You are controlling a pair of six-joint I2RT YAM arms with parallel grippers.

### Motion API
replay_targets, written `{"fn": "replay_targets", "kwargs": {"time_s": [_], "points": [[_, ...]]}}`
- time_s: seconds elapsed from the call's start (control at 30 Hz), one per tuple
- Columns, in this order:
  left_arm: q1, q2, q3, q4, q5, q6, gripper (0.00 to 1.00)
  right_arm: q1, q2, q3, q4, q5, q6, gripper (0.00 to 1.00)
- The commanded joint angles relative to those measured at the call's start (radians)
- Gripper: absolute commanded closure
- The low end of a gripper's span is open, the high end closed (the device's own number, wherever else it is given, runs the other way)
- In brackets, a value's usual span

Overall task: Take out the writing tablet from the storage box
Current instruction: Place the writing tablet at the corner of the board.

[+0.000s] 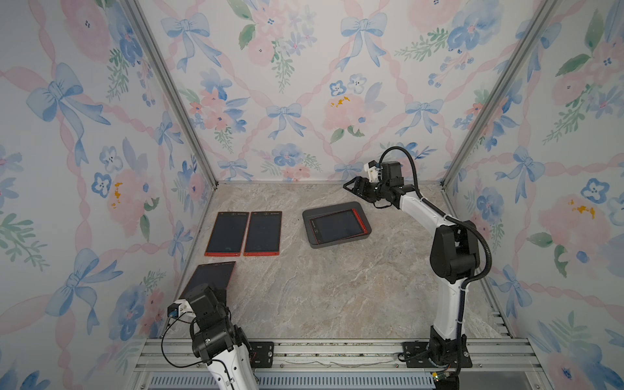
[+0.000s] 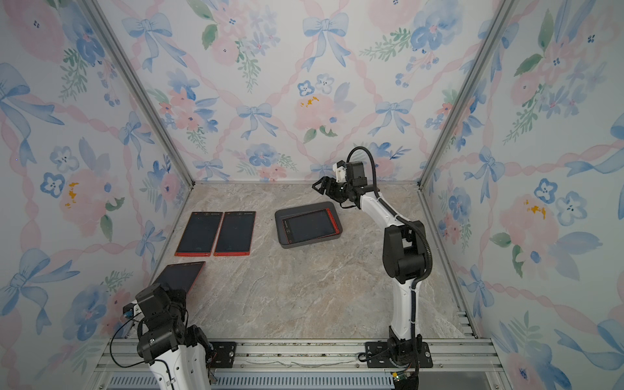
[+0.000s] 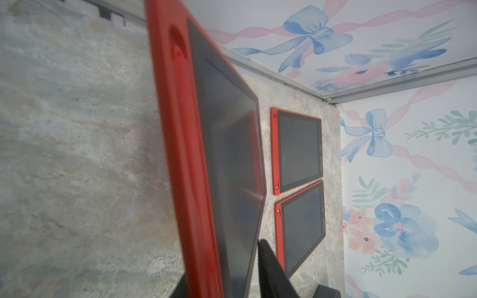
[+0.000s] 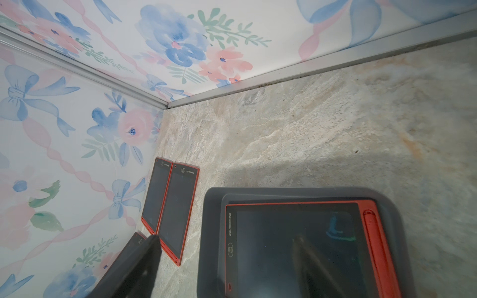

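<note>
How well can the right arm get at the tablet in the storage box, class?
Probably well. The right gripper hangs open just beyond the storage box, nothing lies between them, and the tablet lies face up, uncovered. The low walls might hinder gripping an edge.

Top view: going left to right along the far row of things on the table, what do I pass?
A flat tablet, a second flat tablet beside it, then the storage box with another tablet inside. The tilted tablet by the left arm is nearer the robot than the first, so I skip it.
</note>
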Motion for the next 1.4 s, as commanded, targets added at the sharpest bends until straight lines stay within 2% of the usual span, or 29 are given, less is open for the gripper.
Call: {"fn": "replay_targets", "kwargs": {"time_s": [0.0,0.1,0.33,0.43,0.57,0.9,1.03,1.23,1.37], "points": [[0.006,-0.011,0.020,-0.040,-0.032,0.004,0.62,-0.009,0.033,0.003,0.013,-0.016,0.012,0.18],[0.006,-0.018,0.023,-0.054,-0.039,-0.004,0.58,-0.009,0.034,0.005,0.013,-0.018,0.012,0.18],[0.005,-0.029,0.052,-0.099,-0.092,-0.033,0.40,-0.012,0.033,0.004,0.009,-0.020,0.010,0.18],[0.005,-0.020,0.082,-0.125,-0.134,-0.038,0.27,-0.013,0.030,-0.002,0.009,-0.020,0.011,0.18],[0.005,0.023,0.112,-0.149,-0.173,-0.034,0.16,-0.016,0.025,-0.008,0.014,-0.017,0.010,0.18],[0.006,0.054,0.151,-0.146,-0.216,-0.008,0.12,-0.021,0.026,-0.010,0.018,-0.015,0.016,0.18],[0.004,0.095,0.152,-0.135,-0.152,0.009,0.09,-0.021,0.028,-0.005,0.010,-0.009,0.012,0.18],[0.002,0.126,0.034,-0.009,0.131,0.009,0.08,-0.021,0.028,-0.003,0.001,-0.003,0.004,0.17],[-0.015,0.175,0.061,0.013,0.132,0.086,0.05,-0.021,0.023,-0.013,0.003,-0.002,0.001,0.16]]}}
